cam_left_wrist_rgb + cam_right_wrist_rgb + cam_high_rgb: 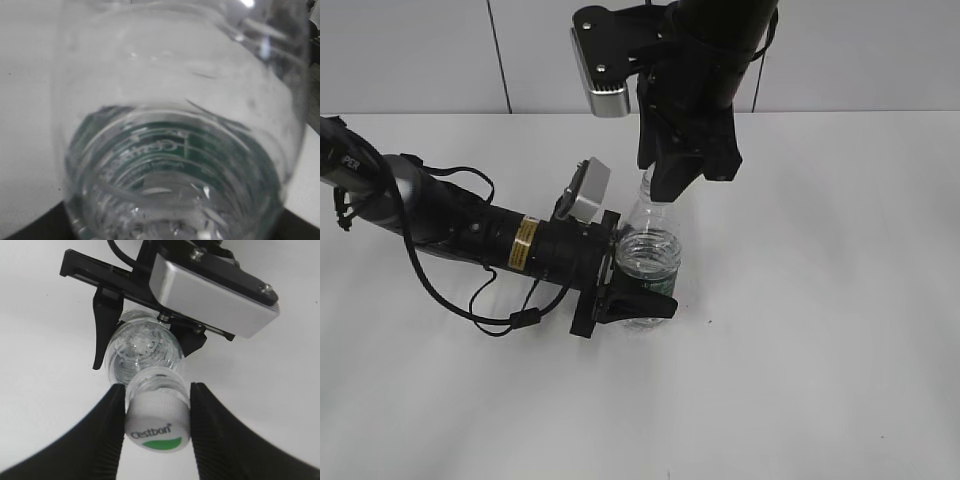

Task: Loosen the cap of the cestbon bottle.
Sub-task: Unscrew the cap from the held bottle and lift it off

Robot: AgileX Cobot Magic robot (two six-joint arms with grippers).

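Right gripper (156, 427) pinches the cap (157, 425); left gripper (642, 270) clamps the cestbon bottle (646, 255) mid-table.

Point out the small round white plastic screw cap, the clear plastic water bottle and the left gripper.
small round white plastic screw cap (156, 432), right wrist view, printed top face.
clear plastic water bottle (648, 252), exterior view, ribbed body.
left gripper (645, 287), exterior view, between its fingertips at the bottle.
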